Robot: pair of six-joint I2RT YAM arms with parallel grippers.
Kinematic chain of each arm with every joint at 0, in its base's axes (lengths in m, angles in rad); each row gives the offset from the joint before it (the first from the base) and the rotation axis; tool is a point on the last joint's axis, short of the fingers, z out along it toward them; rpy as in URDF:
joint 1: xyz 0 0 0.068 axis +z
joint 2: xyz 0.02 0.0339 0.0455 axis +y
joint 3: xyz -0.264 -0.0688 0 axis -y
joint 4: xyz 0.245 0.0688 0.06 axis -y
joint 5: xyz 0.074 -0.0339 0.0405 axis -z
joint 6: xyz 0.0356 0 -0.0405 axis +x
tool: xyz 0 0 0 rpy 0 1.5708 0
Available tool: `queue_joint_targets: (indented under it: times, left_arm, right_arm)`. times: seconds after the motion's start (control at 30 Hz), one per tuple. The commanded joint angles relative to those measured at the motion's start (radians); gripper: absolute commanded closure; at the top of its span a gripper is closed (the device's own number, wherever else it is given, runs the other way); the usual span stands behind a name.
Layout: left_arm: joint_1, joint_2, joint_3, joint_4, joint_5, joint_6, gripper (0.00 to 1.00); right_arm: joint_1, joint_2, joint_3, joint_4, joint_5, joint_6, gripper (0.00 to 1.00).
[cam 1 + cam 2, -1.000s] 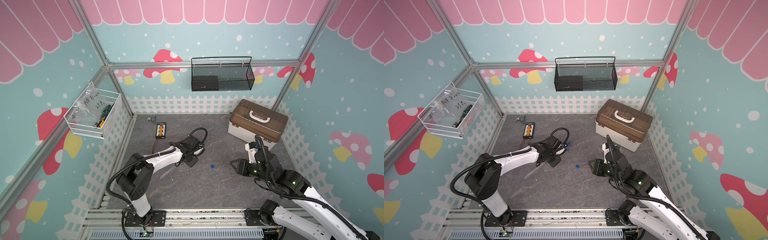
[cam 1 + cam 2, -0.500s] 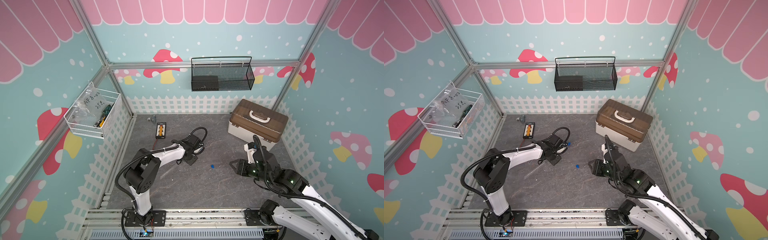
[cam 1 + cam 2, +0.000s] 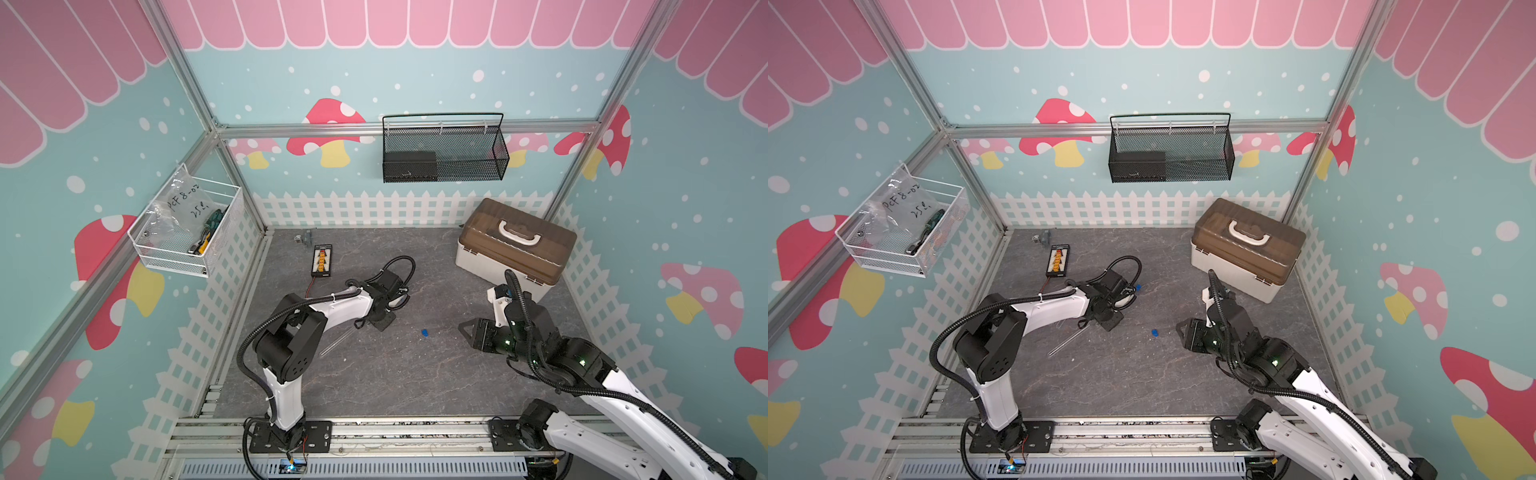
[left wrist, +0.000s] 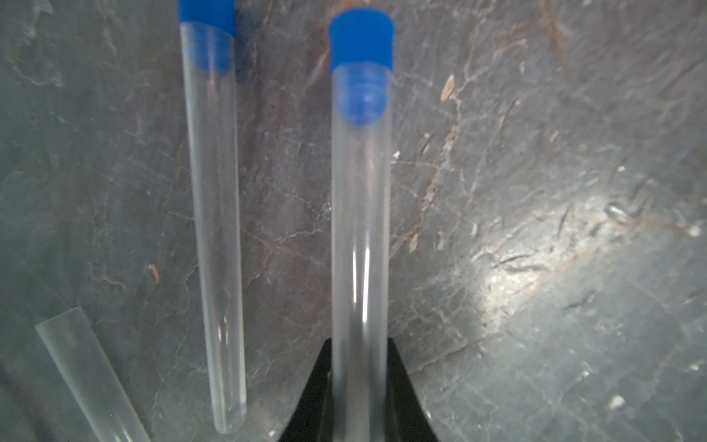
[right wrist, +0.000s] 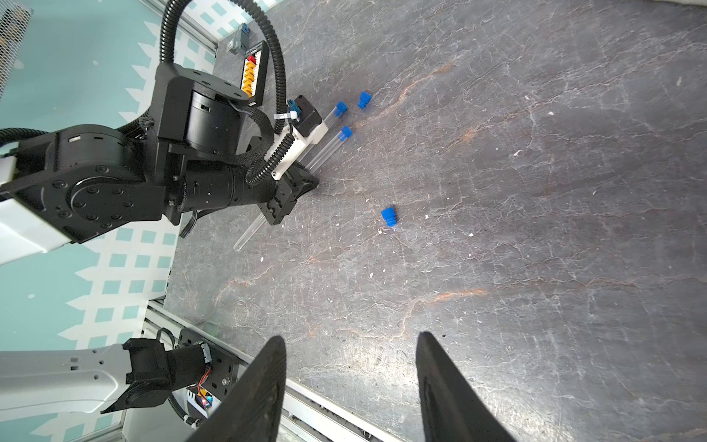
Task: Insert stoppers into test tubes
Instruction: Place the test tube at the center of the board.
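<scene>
Left wrist view: the left gripper (image 4: 359, 367) is clenched on the base of a capped tube (image 4: 360, 229), a second capped tube (image 4: 216, 229) lying just beside the jaws and an open tube (image 4: 88, 375) beyond it. The right gripper (image 5: 350, 367) hangs spread and empty, a loose stopper (image 5: 388, 217) ahead of its jaws. Likely the capped tube is being set down; next, release it and fetch the open one.

test tube (image 4: 359, 229) clear, smooth, glossy, glass or plastic can't tell; stopper (image 4: 361, 38) matt blue, rubbery-looking; desk (image 4: 535, 268) grey stone-pattern, slightly rough, dull sheen; right hand (image 5: 351, 338) matt black plastic; toolbox (image 3: 540, 257) smooth plastic, translucent brown lid; wall basket (image 3: 444, 153) black metal mesh.
</scene>
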Motion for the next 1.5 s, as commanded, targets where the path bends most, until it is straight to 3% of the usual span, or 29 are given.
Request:
queue_joint_targets:
  times: [0.0,1.13,1.47]
  left_arm:
    - [0.005,0.021,0.013,0.000,-0.021,-0.009,0.83]
    - [0.006,0.028,0.013,0.004,-0.026,-0.002,0.75]
    - [0.005,-0.115,-0.041,0.058,0.078,0.014,0.65]
  right_arm:
    - [-0.003,0.005,-0.009,-0.007,-0.004,-0.001,0.46]
    - [-0.003,0.025,-0.006,-0.004,-0.024,-0.011,0.48]
    - [-0.003,0.021,-0.012,0.019,-0.040,0.000,0.47]
